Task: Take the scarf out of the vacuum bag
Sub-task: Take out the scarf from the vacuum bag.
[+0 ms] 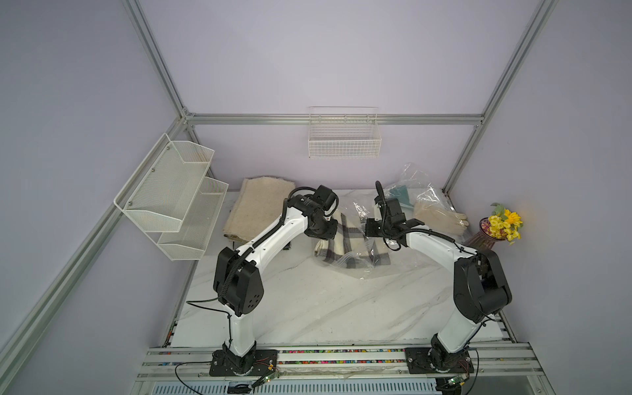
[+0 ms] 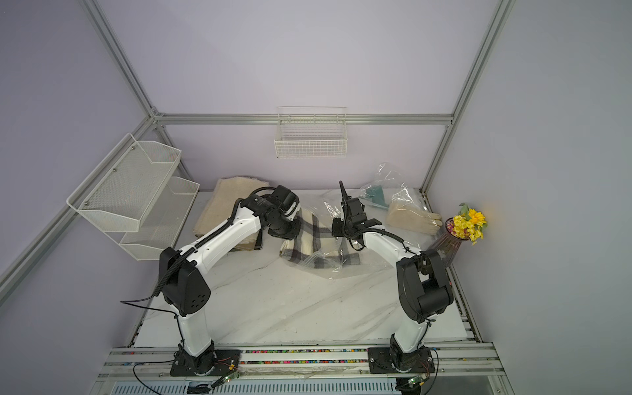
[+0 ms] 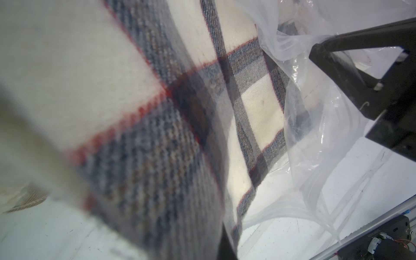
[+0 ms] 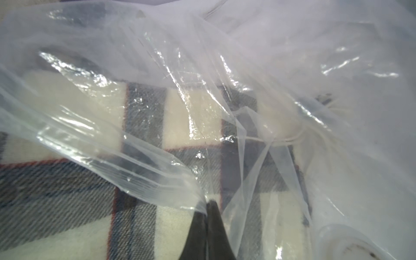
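Now: left gripper clamps 1 scarf; right gripper pinches 1 vacuum bag.

One plaid scarf, two clear bags, vacuum bag plus smaller bag, one beige mat, one flower vase, two wall baskets, two arms.

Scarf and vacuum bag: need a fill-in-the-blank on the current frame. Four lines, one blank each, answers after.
1. The right gripper pinches the edge of the vacuum bag with its fingers ___.
2. The left gripper is shut on the ___.
3. The grey bands of the scarf are edged in thin ___ lines.
4. The vase holds ___ flowers.
Answers: shut; scarf; red; yellow.
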Tool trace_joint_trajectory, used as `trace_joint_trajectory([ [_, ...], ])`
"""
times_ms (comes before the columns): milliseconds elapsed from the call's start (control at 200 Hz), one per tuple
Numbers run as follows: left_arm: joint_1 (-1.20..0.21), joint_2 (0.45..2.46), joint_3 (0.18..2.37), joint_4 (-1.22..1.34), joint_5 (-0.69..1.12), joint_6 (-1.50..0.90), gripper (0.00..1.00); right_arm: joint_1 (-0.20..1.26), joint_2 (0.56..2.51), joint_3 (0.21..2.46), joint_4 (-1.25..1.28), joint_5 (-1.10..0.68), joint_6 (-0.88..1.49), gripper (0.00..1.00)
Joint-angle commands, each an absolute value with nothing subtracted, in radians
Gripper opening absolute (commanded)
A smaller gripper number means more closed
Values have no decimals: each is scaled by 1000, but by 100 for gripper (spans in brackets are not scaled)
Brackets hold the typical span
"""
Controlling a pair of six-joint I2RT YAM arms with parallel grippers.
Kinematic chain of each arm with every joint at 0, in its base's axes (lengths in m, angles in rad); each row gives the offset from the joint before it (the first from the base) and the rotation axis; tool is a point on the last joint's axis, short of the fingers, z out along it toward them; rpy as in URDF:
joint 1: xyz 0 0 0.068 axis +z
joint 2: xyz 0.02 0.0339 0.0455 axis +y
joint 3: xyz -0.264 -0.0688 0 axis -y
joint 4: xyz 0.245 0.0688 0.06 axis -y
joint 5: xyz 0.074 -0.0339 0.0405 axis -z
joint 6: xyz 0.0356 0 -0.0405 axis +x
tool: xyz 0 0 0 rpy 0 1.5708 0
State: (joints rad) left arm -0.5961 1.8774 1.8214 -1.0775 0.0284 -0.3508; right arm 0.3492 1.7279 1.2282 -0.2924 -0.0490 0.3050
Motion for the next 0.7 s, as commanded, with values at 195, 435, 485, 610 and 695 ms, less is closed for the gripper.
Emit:
trace_joint_trajectory([
  [195,-588,1776,1872,-1232,-180,-255,0,345,1709,1208,-252,-45,301,0],
  [435,-586,1706,1826,-1260,-262,-189,0,344,1717,1198,-230,-69,315,0],
  [485,-587,1690,1809,-1260,-279,-183,0,344,1717,1198,-228,-72,318,0],
  [610,-587,1640,1765,-1259,-336,-171,0,345,1720,1192,-221,-81,322,0],
  [695,-587,1609,1738,-1260,-363,-161,0,344,1721,1188,-213,-84,322,0],
])
